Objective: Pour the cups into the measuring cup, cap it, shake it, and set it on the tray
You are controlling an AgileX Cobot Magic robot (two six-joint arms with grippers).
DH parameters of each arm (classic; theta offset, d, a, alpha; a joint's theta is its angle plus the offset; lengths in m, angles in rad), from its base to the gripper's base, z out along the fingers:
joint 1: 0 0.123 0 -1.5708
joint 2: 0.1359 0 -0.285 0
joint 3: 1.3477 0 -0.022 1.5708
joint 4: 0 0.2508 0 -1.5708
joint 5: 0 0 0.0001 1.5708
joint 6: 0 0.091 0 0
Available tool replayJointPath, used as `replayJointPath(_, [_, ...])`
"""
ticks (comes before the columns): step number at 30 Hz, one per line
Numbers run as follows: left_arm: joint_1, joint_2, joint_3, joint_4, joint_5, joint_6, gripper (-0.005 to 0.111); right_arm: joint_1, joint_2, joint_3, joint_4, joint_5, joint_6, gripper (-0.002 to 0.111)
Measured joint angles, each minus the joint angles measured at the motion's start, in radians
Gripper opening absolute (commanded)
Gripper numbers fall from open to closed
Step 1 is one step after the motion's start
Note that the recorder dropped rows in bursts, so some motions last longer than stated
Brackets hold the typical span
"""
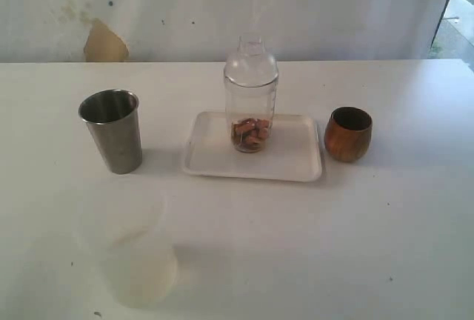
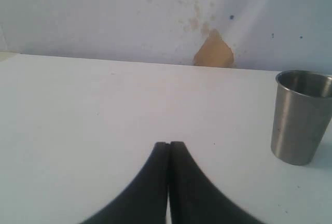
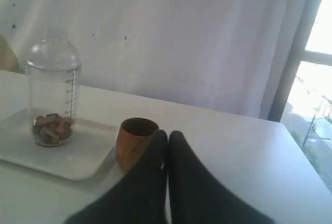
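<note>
Apparently I'm at the end: the measuring cup [image 1: 251,98], seemingly capped, stands on the tray [image 1: 296,158]; left claw [image 2: 169,144] and right claw [image 3: 167,134] are closed, empty. Next I'd only back off.

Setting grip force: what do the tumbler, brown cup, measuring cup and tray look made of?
Tumbler: brushed metal, likely stainless steel; grey satin sheen, reflections inside.
Brown cup: apparently wood, glossy finish; streaky grain and highlights.
Measuring cup: clear, probably plastic; see-through wall with printed graduation marks.
Tray: opaque white, matte, likely plastic; exact material unclear.
</note>
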Motion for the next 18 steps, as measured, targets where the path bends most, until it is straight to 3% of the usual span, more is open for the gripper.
replayJointPath(18, [0.000,0.000,0.000,0.000,0.000,0.000,0.000,0.000,0.000,0.000,-0.016,0.272,0.048,0.000])
